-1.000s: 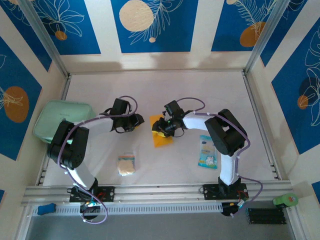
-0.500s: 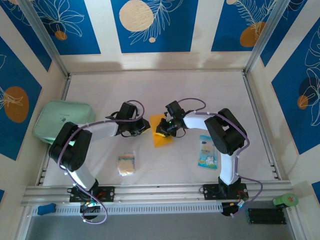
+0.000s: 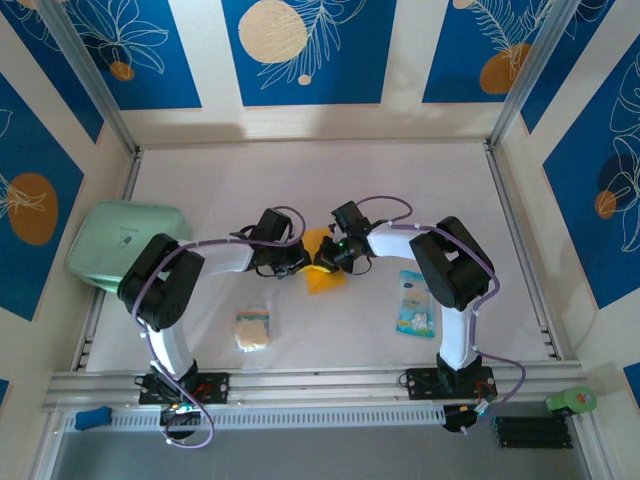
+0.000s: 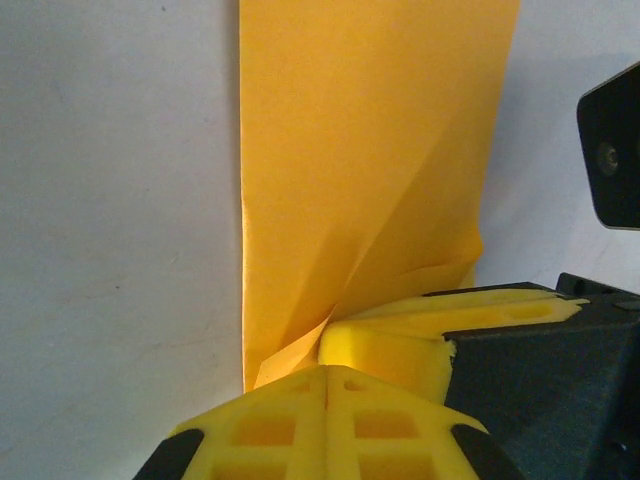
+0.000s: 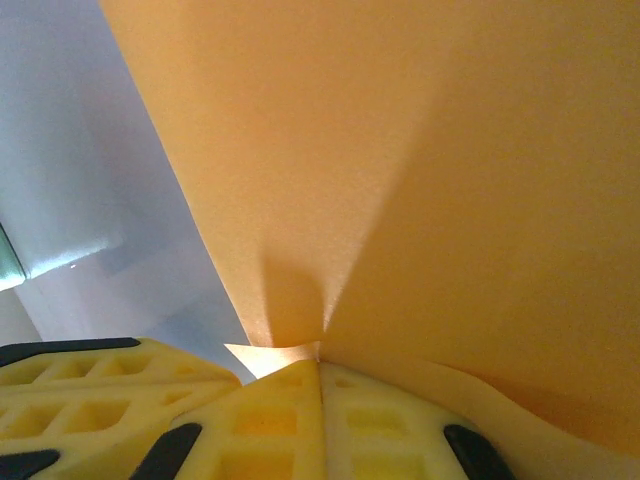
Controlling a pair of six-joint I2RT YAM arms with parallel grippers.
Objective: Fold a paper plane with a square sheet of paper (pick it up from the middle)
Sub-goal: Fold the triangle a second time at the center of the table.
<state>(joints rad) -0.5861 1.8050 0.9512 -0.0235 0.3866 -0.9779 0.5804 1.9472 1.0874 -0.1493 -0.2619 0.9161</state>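
The square sheet of paper (image 3: 326,281), orange-yellow and partly folded, lies mid-table with its far part flat. My right gripper (image 3: 322,260) is shut on its raised edge; in the right wrist view the paper (image 5: 400,150) fans up from the closed seam of the right gripper (image 5: 320,365). My left gripper (image 3: 296,262) is at the paper's left side, jaws pressed together. In the left wrist view the left gripper (image 4: 326,375) touches the creased paper (image 4: 370,150) at its near corner, beside a right finger (image 4: 400,345). I cannot tell whether the corner is pinched. The left fingers (image 5: 90,385) show low in the middle.
A small beige-yellow spongy square (image 3: 253,328) lies near the front left. The blue-white packet (image 3: 413,303) sits left of the right arm's base. A mint-green container (image 3: 125,243) stands at the left wall. Walls enclose the table (image 3: 330,180).
My left gripper has swung right from about a hand's width away until it meets the paper's left side. The right gripper has closed on the paper.
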